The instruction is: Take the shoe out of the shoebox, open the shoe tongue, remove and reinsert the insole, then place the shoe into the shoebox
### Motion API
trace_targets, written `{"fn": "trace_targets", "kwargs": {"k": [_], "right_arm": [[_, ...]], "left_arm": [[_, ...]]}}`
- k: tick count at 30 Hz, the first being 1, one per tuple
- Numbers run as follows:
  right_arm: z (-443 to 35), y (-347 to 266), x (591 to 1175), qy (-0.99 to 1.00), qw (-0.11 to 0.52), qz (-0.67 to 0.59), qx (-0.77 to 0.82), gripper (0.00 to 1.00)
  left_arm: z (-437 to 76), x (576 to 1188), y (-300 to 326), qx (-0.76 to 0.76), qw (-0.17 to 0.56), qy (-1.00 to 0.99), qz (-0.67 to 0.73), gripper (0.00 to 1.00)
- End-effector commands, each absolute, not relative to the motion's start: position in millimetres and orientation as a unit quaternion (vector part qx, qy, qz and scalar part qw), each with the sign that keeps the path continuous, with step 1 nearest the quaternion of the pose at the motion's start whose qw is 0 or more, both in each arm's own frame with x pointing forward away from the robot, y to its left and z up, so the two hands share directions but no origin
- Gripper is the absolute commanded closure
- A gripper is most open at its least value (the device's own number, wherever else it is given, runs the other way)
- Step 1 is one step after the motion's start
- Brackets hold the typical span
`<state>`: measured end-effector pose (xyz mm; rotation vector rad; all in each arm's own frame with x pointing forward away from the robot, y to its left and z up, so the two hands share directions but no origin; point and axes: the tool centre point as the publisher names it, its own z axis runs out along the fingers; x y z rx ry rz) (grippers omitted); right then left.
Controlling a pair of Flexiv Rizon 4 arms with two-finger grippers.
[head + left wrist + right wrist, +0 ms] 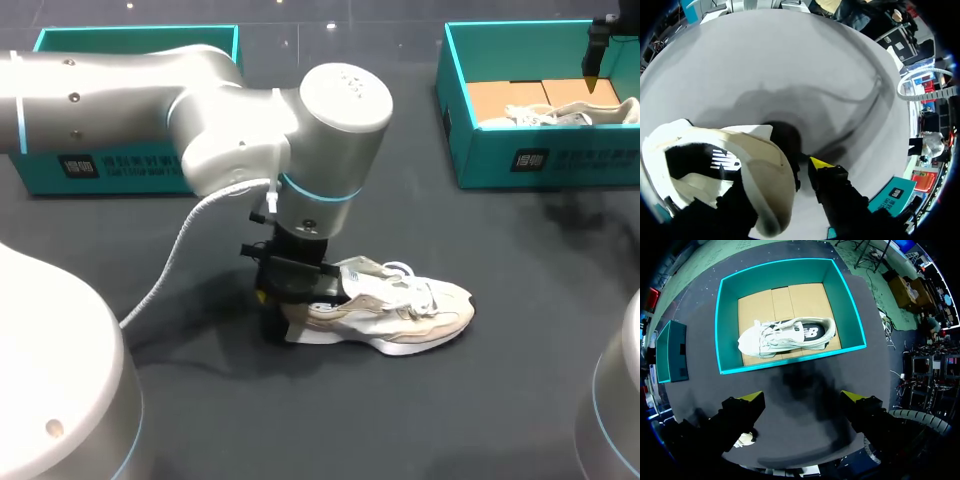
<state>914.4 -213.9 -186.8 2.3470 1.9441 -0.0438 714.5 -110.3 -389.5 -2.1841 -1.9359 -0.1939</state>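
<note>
A white shoe lies on its sole on the dark table, toe pointing right. In the left wrist view its heel wall stands between my left gripper's fingers. One finger is down inside the shoe and the yellow-tipped outer finger stands a little clear of the heel. The black insole lies inside. My left gripper is at the heel in the head view. My right gripper hangs open and empty above the near wall of the teal shoebox, which holds a second white shoe.
The shoebox stands at the back right with my right gripper over it. A second teal box sits at the back left, partly behind my left arm. Bare table lies in front of and to the right of the shoe.
</note>
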Motion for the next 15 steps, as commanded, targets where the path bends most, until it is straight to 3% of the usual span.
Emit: {"fn": "trace_targets", "kwargs": {"k": [1,3,4,15], "right_arm": [[-187,-214,914,0.637,0.047,-0.014,0.769,0.00],[-187,-214,914,0.637,0.047,-0.014,0.769,0.00],[-187,-214,914,0.637,0.047,-0.014,0.769,0.00],[-187,-214,914,0.637,0.047,-0.014,0.769,0.00]], "left_arm": [[-379,710,-103,-0.745,0.090,-0.658,-0.058,0.21],[-371,709,-103,-0.745,0.078,-0.660,-0.055,0.03],[-366,709,-103,-0.745,0.072,-0.661,-0.048,0.00],[-296,691,-100,-0.697,-0.017,-0.717,0.031,0.00]]}}
